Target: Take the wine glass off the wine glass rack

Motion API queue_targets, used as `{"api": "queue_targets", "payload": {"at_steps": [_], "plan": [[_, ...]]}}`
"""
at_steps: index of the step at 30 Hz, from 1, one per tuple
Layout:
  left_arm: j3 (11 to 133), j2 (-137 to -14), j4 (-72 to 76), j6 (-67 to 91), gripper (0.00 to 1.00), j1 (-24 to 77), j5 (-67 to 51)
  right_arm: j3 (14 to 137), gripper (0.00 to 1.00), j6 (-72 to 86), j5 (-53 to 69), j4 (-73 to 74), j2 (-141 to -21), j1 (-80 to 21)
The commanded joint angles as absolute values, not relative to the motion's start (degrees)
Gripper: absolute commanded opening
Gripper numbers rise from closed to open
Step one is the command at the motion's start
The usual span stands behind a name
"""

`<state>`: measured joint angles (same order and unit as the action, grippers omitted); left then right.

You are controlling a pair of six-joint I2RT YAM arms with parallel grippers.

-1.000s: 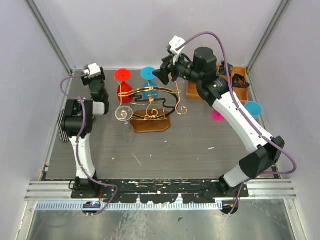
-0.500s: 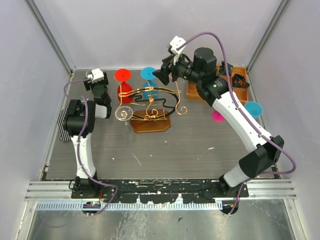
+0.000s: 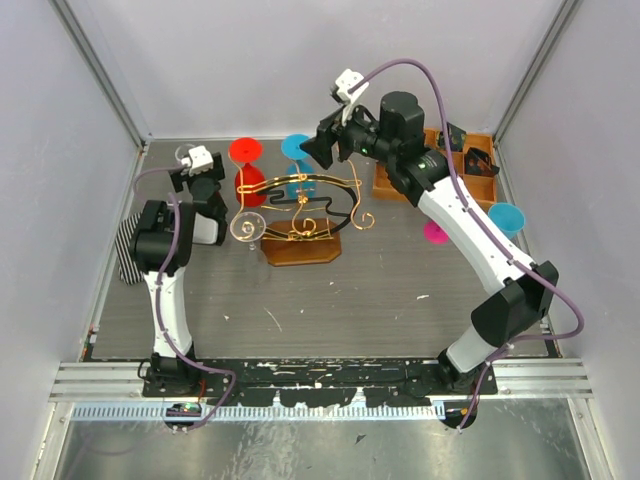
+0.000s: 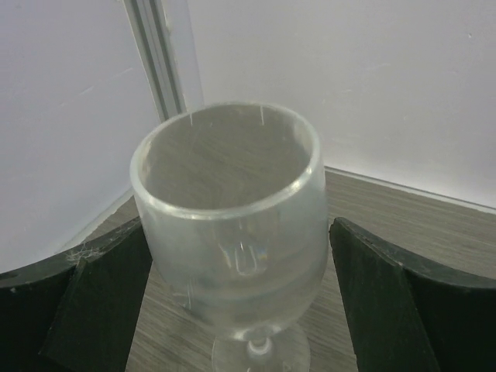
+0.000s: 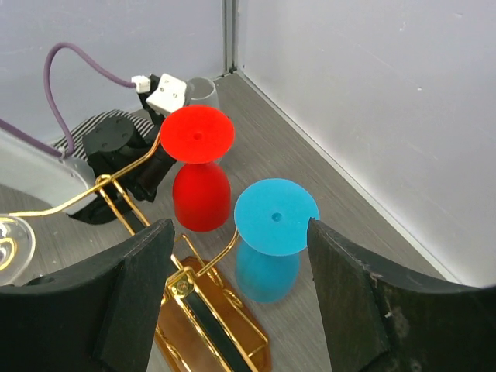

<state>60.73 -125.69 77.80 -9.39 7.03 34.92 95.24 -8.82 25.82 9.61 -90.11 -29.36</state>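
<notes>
Left wrist view: left gripper [image 4: 244,306] gapes open on either side of the clear wine glass [image 4: 232,225], upright on the table [image 4: 403,217] left of the wine glass rack [image 3: 300,250]. Right gripper [image 5: 240,263], open, hovers above the rack's red glass [image 5: 200,186] and blue glass [image 5: 271,248].

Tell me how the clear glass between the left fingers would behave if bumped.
Likely top-heavy: the clear glass has a wide bowl on a thin stem, so it may tip. Its smooth round wall looks slippery, and it would probably roll once down.

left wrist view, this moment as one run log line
left gripper: jaws open either side of upright clear glass | right gripper: jaws open above red glass and blue glass on rack
</notes>
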Motion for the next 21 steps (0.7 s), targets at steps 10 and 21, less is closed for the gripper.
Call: {"api": "queue_targets", "payload": {"at_steps": [10, 21], "plan": [[54.47, -118.10, 80.90, -7.51, 0.98, 7.91, 38.06, 106.50, 0.75, -0.51, 23.05, 16.51, -90.69, -29.00], [52.80, -112.17, 77.48, -9.48, 0.98, 7.92, 42.32, 106.82, 0.75, 0.11, 20.39, 19.19, -87.95, -29.00]]}}
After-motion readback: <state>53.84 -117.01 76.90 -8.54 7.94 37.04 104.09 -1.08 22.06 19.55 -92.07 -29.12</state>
